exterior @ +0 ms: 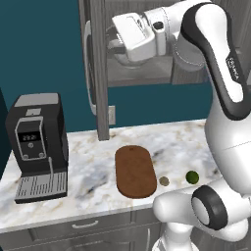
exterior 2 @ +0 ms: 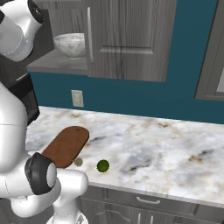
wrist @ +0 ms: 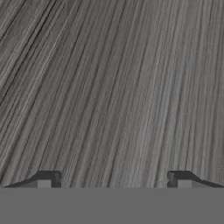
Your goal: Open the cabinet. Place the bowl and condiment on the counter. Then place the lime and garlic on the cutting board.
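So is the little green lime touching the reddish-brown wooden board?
Apart. In the left base view, the small round green lime lies on white marble counter right of the reddish-brown cutting board, with the garlic between.

Base views look forward-down from behind arm, sharing counter (exterior: 98, 157) and cutting board (exterior 2: 65, 146); hand view hard against grey wood-grain.

Grey-grain cabinet (exterior 2: 131, 39), green lime (exterior 2: 103, 166).
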You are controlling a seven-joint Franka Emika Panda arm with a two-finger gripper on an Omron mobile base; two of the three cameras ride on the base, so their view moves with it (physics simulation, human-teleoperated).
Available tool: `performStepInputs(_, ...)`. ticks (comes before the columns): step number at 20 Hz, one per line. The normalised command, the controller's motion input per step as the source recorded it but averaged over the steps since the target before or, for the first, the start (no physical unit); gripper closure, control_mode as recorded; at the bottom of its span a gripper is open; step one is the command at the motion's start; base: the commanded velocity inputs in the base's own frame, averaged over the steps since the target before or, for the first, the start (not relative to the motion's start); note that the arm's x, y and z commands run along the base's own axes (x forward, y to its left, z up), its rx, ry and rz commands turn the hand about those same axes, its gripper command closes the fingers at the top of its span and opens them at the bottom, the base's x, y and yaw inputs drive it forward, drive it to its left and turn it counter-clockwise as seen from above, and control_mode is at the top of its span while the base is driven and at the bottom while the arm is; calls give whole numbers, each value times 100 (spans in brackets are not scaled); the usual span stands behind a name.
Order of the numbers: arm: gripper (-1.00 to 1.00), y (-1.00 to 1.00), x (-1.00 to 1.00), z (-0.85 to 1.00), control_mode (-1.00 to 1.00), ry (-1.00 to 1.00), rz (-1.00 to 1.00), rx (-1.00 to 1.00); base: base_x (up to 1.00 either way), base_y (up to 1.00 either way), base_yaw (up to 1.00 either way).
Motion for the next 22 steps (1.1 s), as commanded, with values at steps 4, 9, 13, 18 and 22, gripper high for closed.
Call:
performStepInputs(4, -100, -70, -11, -16, -100, -20, 0, -9, 0, 0, 0)
performStepInputs(9, -100, -78, -1, -51, -100, -32, 3, -18, 0, 0, 0)
performStepInputs(13, -100, -79, 0, -45, -100, -42, 8, -18, 0, 0, 0)
performStepInputs(18, -100, -54, -15, -59, -100, -39, 7, -21, 0, 0, 0)
performStepInputs(22, -100, -8, -26, -57, -100, -22, 0, -28, 0, 0, 0)
